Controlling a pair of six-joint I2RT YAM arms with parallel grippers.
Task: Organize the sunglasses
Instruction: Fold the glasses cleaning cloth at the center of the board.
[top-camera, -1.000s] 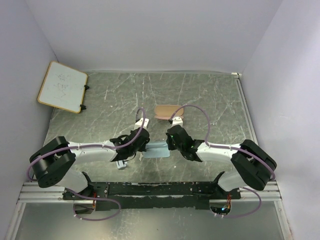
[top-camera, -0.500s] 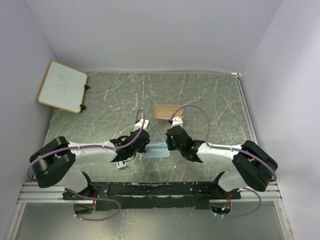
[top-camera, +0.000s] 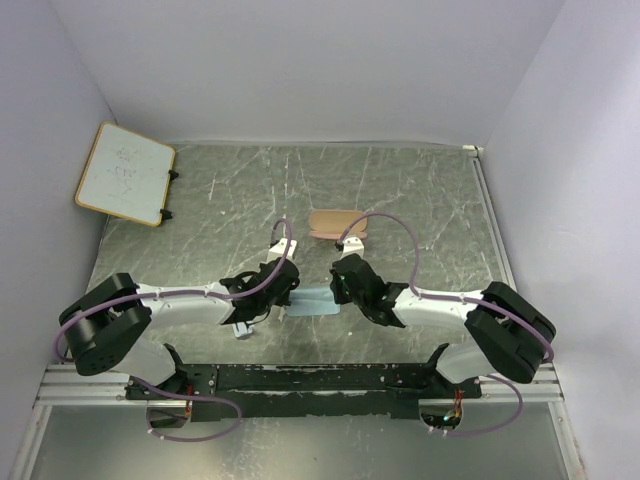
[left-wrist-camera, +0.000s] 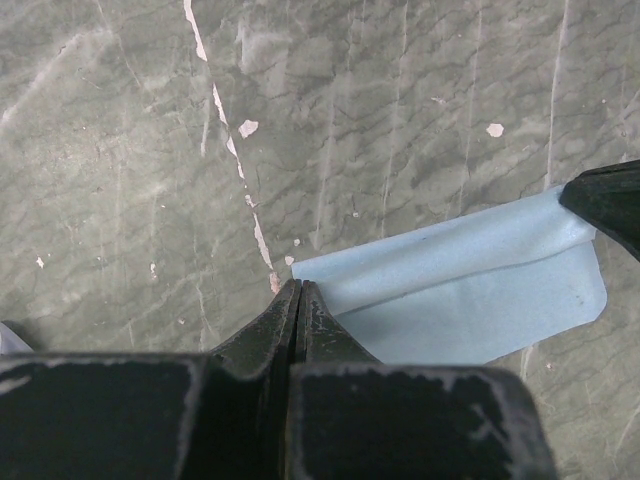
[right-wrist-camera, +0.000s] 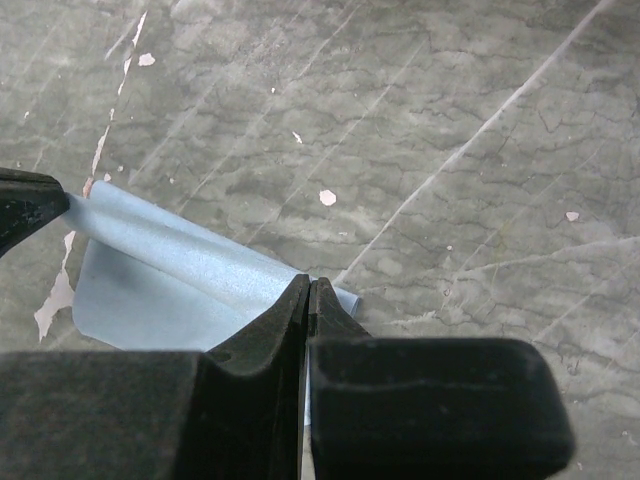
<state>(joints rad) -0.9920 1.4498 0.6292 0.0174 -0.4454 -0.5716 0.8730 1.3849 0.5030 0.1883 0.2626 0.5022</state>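
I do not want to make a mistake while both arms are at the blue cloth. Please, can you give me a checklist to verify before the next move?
1. Left tool shut on a corner of the cloth: ok.
2. Right tool shut on the cloth's other end: ok.
3. Cloth edge curled over in one roll between both tools, no twist: ok.
4. Case lies apart from the cloth, farther back on the table: ok.
5. Sunglasses located: cannot tell; only a small white shape by the left arm may be them.
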